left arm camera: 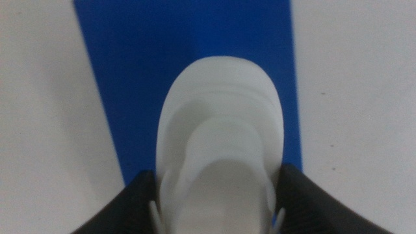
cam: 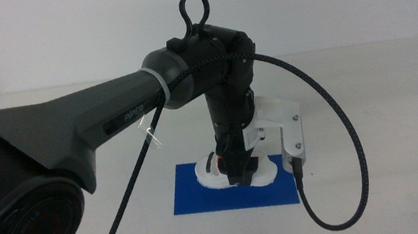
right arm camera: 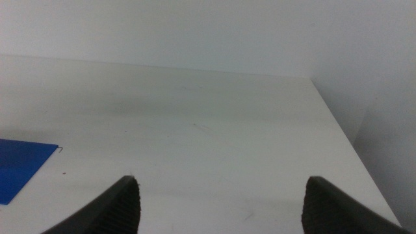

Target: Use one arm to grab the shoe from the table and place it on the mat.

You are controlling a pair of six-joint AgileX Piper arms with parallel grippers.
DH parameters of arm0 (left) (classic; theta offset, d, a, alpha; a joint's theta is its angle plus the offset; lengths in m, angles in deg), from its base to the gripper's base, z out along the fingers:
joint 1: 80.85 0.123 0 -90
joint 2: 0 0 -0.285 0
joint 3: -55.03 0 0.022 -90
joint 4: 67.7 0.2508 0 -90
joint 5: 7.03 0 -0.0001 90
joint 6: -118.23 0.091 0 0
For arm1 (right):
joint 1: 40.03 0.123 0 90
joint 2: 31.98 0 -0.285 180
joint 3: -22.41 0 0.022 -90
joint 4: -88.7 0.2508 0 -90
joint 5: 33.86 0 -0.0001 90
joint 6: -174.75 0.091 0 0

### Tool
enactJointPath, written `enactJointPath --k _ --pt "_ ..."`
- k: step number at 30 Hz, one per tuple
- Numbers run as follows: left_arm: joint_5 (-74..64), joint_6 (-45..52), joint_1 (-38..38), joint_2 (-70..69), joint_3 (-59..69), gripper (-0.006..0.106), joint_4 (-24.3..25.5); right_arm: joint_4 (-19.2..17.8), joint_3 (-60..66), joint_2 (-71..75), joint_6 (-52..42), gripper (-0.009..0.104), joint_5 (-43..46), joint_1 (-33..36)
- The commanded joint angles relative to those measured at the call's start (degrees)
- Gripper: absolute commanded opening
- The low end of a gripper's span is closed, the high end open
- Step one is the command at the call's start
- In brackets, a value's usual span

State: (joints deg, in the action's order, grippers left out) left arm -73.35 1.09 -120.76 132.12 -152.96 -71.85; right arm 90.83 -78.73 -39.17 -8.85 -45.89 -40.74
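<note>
The left arm (cam: 111,114) reaches in from the left and points its gripper (cam: 241,179) straight down onto the blue mat (cam: 195,195). The white shoe (cam: 263,176) rests on the mat, mostly hidden behind the gripper. In the left wrist view the left gripper (left arm camera: 218,172) has its two dark jaws pressed against both sides of the shoe (left arm camera: 221,117), with the mat (left arm camera: 162,52) beneath it. The right gripper (right arm camera: 221,179) is open and empty over bare table, out of the middle view. A corner of the mat (right arm camera: 19,166) shows in its wrist view.
The white table (cam: 386,110) spreads around the mat. A braided black cable (cam: 348,131) loops from the left wrist down to the right of the mat. The table's right edge (right arm camera: 344,130) shows in the right wrist view.
</note>
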Motion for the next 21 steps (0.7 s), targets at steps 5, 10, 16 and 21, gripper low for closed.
enactJointPath --k 5,10,16,21 --pt "1.31 -1.89 0.16 -3.61 -1.75 -0.001 -0.20 -0.52 0.28 1.49 -0.45 0.064 4.37 -0.04" --pt "1.36 -3.12 0.16 -3.61 -1.75 -0.001 -0.20 -0.52 0.28 1.49 -0.45 0.064 4.37 -0.04" --pt "1.33 -5.11 0.16 -2.62 -1.75 -0.001 -0.23 -0.52 0.28 1.49 -0.45 0.064 4.37 -0.04" --pt "1.36 -5.40 0.16 -1.98 -1.75 -0.001 -0.14 -0.52 0.28 1.49 -0.45 0.064 4.37 -0.04"
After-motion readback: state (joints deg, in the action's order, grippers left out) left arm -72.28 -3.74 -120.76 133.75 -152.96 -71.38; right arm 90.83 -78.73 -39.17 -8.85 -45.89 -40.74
